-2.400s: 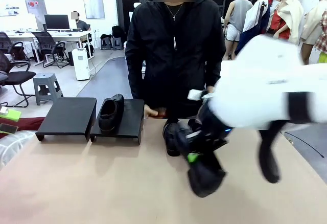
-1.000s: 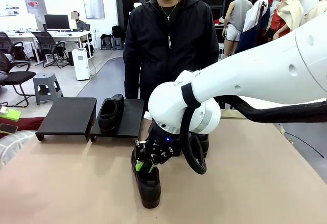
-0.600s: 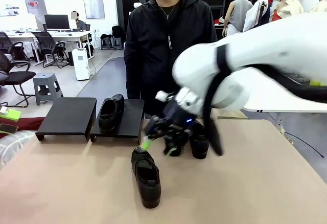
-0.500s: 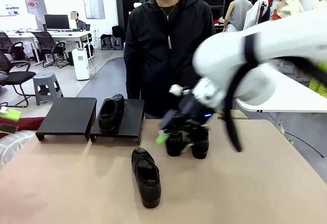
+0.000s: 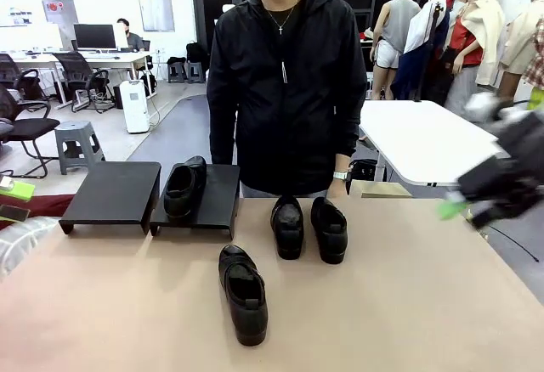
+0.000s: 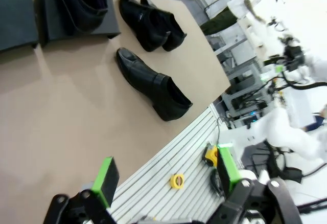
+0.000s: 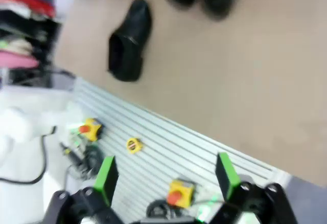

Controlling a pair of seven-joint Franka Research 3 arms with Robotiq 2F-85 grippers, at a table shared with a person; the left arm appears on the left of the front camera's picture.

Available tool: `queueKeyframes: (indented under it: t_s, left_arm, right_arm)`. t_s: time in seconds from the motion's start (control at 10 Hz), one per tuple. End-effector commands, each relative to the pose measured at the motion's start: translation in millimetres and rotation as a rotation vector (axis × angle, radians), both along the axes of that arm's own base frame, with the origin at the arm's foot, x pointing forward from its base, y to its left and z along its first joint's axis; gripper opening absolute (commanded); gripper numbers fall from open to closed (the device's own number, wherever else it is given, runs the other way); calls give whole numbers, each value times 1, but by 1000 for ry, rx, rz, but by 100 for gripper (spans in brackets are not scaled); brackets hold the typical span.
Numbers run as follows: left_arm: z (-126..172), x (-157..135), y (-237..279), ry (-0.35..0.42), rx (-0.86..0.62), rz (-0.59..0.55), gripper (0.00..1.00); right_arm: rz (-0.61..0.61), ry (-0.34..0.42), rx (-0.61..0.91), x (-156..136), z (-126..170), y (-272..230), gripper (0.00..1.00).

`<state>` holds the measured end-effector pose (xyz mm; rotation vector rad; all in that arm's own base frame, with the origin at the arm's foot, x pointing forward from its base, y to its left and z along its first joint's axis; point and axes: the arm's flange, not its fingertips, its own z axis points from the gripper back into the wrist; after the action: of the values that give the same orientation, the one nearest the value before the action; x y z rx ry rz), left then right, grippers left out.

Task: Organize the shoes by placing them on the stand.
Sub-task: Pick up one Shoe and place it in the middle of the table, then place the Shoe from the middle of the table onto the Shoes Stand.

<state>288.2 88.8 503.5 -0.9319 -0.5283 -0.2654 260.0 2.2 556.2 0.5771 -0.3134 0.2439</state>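
- The left gripper (image 6: pixel 166 175) is seen spread wide above the tan tabletop (image 6: pixel 61 106), nothing between its green pads.
- The right gripper (image 7: pixel 166 178) is released too, nothing held, out past the tabletop's right edge.
- One glossy black leather slip-on shoe (image 5: pixel 183 189) is parked on the right platform of the low matte-black sloped stand (image 5: pixel 219 206).
- A second shoe (image 5: pixel 287 226) and a third shoe (image 5: pixel 329 229) are set side by side on the tabletop, just in front of the person in the black jacket (image 5: pixel 285 92).
- A fourth shoe (image 5: pixel 243 293) is left lying alone, nearer the robot's side.
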Motion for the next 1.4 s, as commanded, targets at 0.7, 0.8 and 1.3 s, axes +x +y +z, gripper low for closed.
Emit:
queueKeyframes:
  t_s: [0.7,0.8,1.3]
  left_arm:
    - [-1,0,-1,-26,-20,-9,100]
    - [-1,0,-1,-26,-20,-9,100]
    - [-1,0,-1,-26,-20,-9,100]
  right_arm:
    - [-135,-78,109,-26,-19,-127,100]
    - [-135,-78,109,-26,-19,-127,100]
    - [-135,-78,109,-26,-19,-127,100]
